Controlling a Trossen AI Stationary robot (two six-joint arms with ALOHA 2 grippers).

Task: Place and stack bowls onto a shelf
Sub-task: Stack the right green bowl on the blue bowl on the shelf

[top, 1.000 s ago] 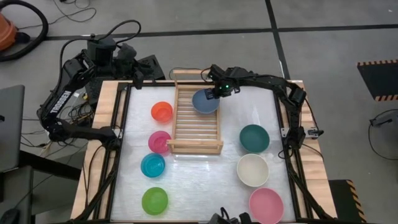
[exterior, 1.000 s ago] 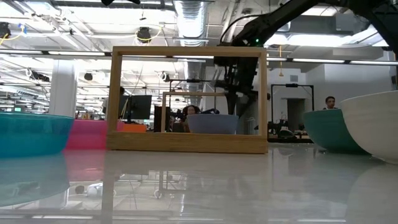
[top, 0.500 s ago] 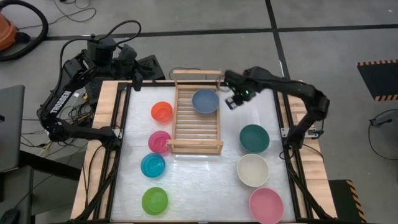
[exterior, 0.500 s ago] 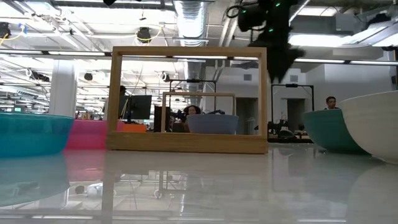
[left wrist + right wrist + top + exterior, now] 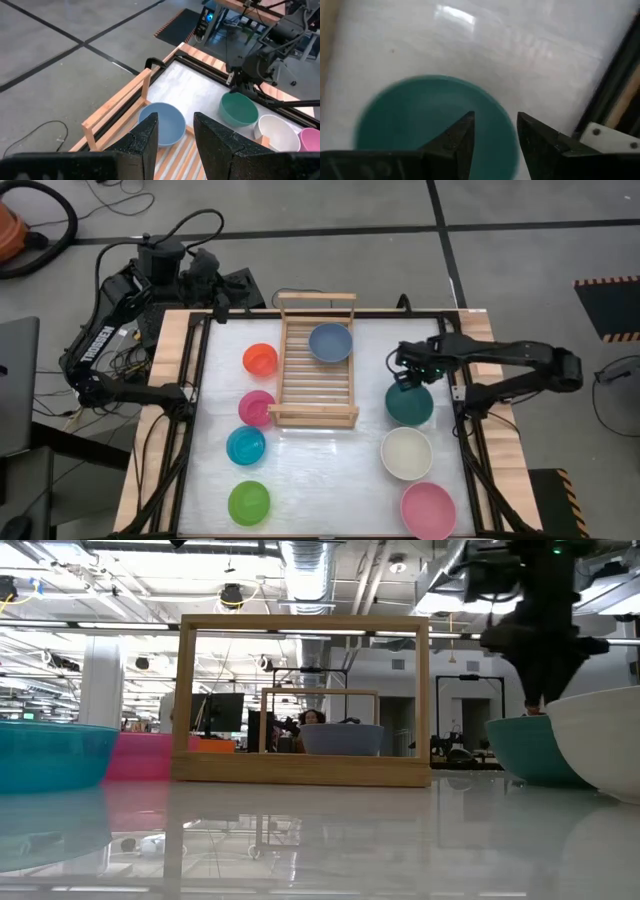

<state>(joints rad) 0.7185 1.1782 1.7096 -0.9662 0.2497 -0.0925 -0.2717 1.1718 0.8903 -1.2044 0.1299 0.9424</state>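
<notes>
The grey-blue bowl [image 5: 330,342] sits upright by its base on the slats at the far end of the wooden shelf [image 5: 300,385], also seen in the low view as the grey-blue bowl [image 5: 341,738]. My right gripper [image 5: 405,376] is open and hovers over the far rim of the dark teal bowl [image 5: 411,406], which rests on the table right of the shelf. In the right wrist view my right gripper [image 5: 495,131] has the dark teal bowl [image 5: 420,120] below its fingers. My left gripper [image 5: 175,132] is open and waits off the table's far left corner.
The cream-white bowl [image 5: 406,453] and light pink bowl [image 5: 428,510] stand toward the near edge from the teal one. Left of the shelf, a column runs from far to near: orange-red [image 5: 260,360], magenta [image 5: 256,408], cyan [image 5: 246,446] and lime green [image 5: 249,502] bowls.
My right gripper has left the grey-blue bowl at the shelf's far end. It rose, swung toward the table's right and near edges, and came down over the dark teal bowl. The grey-blue bowl has stayed where it was on the slats.
</notes>
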